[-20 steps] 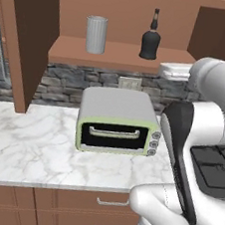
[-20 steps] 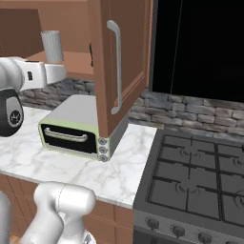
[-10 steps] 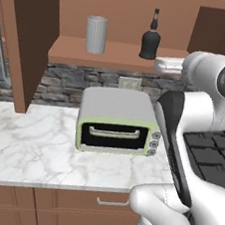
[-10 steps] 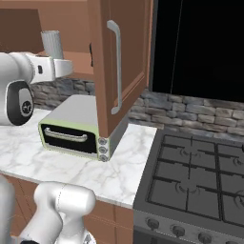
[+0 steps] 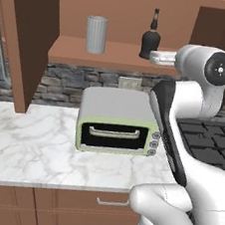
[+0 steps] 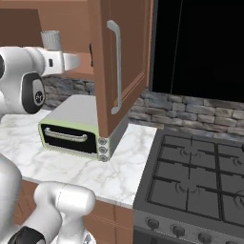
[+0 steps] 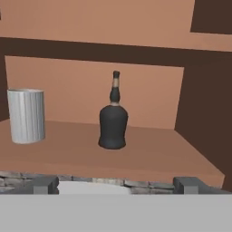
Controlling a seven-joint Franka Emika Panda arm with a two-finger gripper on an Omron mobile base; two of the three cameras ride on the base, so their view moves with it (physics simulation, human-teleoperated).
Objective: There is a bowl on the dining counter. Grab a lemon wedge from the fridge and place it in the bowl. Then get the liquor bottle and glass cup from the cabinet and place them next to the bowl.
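Inside cabinet (image 5: 116, 60), glass cup (image 5: 95, 34), liquor bottle (image 5: 150, 39); hand (image 7: 115, 186) spread

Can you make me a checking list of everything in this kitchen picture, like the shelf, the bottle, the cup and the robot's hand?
Surface: white grey-veined marble worktop, bare apart from the oven.
Job's things: small dark squat liquor bottle with thin neck stands upright on the brown wooden cabinet shelf; grey ribbed glass cup stands upright on the same shelf, apart from the bottle, on its left in the hand view.
Clutter: grey and pale green toaster oven, door shut, on the worktop under the shelf.
End effector: open, level with the shelf edge, facing the bottle, touching nothing.
Cables: nothing seen.
Surroundings: open wooden cabinet door, black gas stove, grey stone backsplash.
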